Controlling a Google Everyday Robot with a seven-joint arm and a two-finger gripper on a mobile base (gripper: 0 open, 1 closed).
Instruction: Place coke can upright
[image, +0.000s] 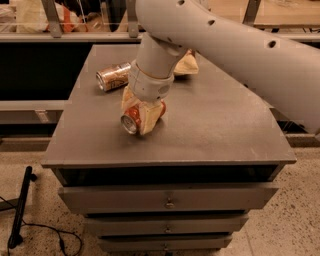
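Toward the front-left part of the worktop (220, 125), the end effector (140, 114) reaches down from the arm and pinches the coke can (131, 121) between its pale fingers (149, 120). The can lies on its side, one silver end facing the front edge. Whether it rests on the surface or sits just above it cannot be told. Near the back-left corner a brown can (112, 76) lies on its side, well apart. A tan packet (186, 65) sits near the back edge, partly hidden by the arm.

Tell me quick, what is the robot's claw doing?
The gripper: closed on the coke can, which lies sideways, low over the table near its front.
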